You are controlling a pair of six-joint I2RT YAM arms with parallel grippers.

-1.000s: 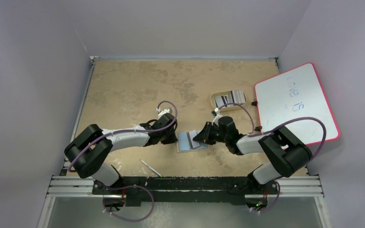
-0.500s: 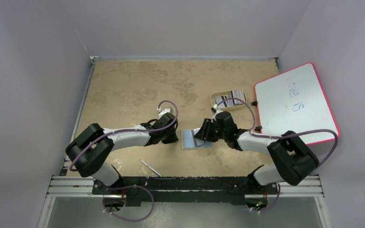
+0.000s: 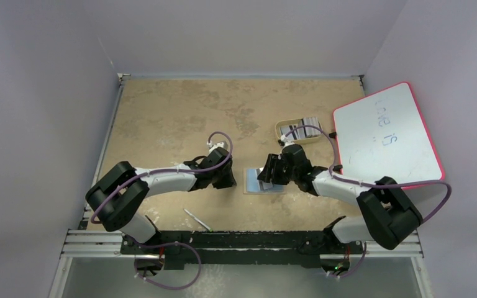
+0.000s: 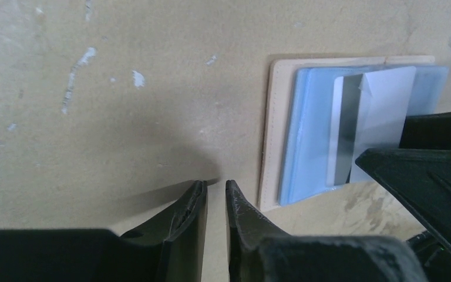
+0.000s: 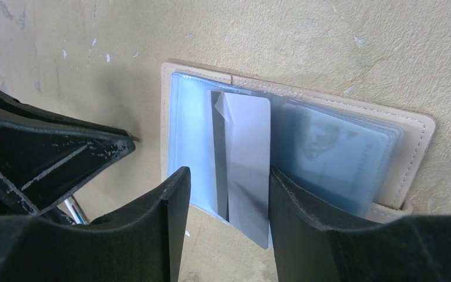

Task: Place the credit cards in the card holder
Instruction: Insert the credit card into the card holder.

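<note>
The card holder (image 3: 250, 183) lies open and flat on the table between my two grippers, tan outside (image 5: 414, 138) with blue-grey pockets (image 4: 308, 138). One credit card (image 5: 248, 155), pale grey with a dark stripe, lies partly slid into a pocket, its near end sticking out. My right gripper (image 5: 229, 179) stands open astride that end, and the left finger is clear of the card. My left gripper (image 4: 216, 187) rests on the table just left of the holder, with its jaws a narrow gap apart and nothing between them. More credit cards (image 3: 305, 126) lie in the tray.
A beige oval tray (image 3: 280, 130) sits behind the right gripper. A pink-edged whiteboard (image 3: 388, 133) lies at the right. A thin silvery stick (image 3: 197, 219) lies near the front edge, left of centre.
My right gripper has opened and let go of the card, which now rests in the holder. The holder has slid a little right. My left gripper's jaws have parted slightly.
</note>
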